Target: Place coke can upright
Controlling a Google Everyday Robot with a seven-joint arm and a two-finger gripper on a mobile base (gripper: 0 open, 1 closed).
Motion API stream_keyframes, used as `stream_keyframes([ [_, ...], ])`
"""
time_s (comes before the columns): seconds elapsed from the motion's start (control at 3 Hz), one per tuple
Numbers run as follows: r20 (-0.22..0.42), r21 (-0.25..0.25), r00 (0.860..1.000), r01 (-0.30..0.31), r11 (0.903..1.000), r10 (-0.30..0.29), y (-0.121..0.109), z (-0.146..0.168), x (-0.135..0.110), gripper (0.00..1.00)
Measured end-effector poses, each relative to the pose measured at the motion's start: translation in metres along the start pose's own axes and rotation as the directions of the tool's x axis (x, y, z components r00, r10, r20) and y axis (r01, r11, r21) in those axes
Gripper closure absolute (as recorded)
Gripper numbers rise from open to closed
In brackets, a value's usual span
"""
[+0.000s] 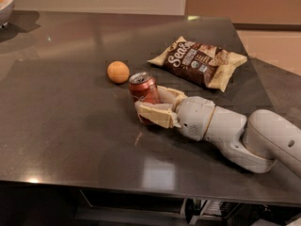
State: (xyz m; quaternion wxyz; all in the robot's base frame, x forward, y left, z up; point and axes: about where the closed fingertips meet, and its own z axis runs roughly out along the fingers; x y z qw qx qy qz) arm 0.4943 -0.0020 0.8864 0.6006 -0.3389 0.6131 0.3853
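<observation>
Can (143, 89) – small cylinder, reddish-brown metal wall, silver lid facing up and a little toward the camera – stood near mid-table, close to upright. Its base was only partly hidden behind the near finger, so contact with the table (70, 126) could not be told.

Gripper (148, 100) lay low over the surface, reaching in from the right. Its two cream, blocky plastic fingers (157, 114) were opening around the can, one on each side of the lower wall. Behind them was a smooth, rounded, pale grey arm (235, 131).

Orange (118, 72) – round, matt skin – sat just beside the can to its left, apart from it. Crinkled brown-and-cream bag (197, 61) lay flat beyond the gripper, near the right edge.

Table top was dark, glossy and flat, with soft reflections. Broad open surface lay left of and in front of the can; the front edge ran well clear of the gripper. A bowl (5, 6) sat at the far left corner, cut off by the frame
</observation>
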Motion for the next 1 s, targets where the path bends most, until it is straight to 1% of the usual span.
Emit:
stream_keyframes([
  [0.33,0.000,-0.003,1.000,0.001,1.0000,-0.001,0.0013,0.0014,-0.0005,0.13],
  [0.67,0.000,-0.007,1.000,0.002,1.0000,-0.002,0.0027,0.0029,-0.0010,0.00],
  [1.0,0.000,-0.007,1.000,0.002,1.0000,-0.002,0.0028,0.0030,-0.0010,0.00],
])
